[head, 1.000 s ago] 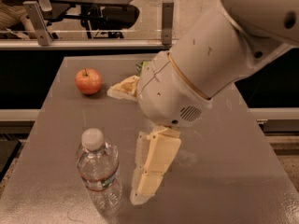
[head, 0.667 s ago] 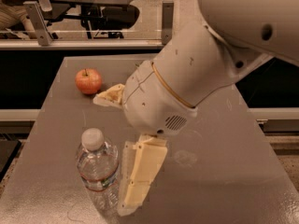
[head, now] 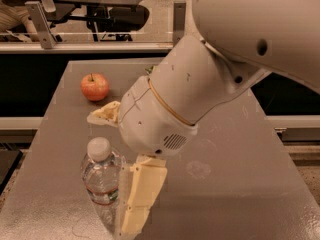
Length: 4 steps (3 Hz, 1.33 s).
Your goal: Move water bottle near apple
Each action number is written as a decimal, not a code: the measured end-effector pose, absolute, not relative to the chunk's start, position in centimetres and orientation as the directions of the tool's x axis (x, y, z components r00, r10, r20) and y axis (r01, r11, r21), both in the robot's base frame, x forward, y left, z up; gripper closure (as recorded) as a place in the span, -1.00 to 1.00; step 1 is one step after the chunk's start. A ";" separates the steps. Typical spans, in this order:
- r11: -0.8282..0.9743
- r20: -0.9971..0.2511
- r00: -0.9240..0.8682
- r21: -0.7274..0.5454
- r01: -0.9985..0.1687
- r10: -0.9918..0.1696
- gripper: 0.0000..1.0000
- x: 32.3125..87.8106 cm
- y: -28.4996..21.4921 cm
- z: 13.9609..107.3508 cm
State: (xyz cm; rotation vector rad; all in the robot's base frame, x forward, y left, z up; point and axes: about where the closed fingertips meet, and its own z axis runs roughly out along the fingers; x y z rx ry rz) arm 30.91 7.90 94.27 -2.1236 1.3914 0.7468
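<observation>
Camera view, looking down a grey table [head: 240, 184] past the robot's arm [head: 200, 94]. We found the bottle [head: 101, 184] standing upright at the near left of the table, its white cap [head: 98, 148] on top and its thin label band [head: 102, 200] showing across the ribbed body. The apple [head: 94, 86] sat well apart from it, farther back on the same left side, stem upward.

The gripper [head: 111, 170] hung low over the near left of the table with its jaws spread wide and nothing clasped. The near finger [head: 142, 194] ran down just beside the bottle's right flank, while the far finger [head: 105, 115] stuck out to the left, behind and above the cap. We could not tell whether the near finger touched the plastic.

We read this posture as an approach to a side grasp. The spread left room for the round body to pass between the fingers, and the low reach put the grip at the bottle's middle rather than at its narrow neck, where a hold would be less sure. We judged the task barely begun, since the bottle was not yet held. The next move, in our view, called for centring the bottle between the fingers before closing, because a tall, light bottle tips easily when pushed from one side.
</observation>
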 end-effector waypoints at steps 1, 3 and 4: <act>-0.364 -0.677 0.318 -0.078 -0.928 -0.664 -0.65 30.9 8.3 93.5; -0.343 -0.677 0.282 -0.048 -0.938 -0.679 0.28 32.4 8.1 93.2; -0.317 -0.679 0.259 -0.041 -0.948 -0.686 0.74 35.2 8.4 94.4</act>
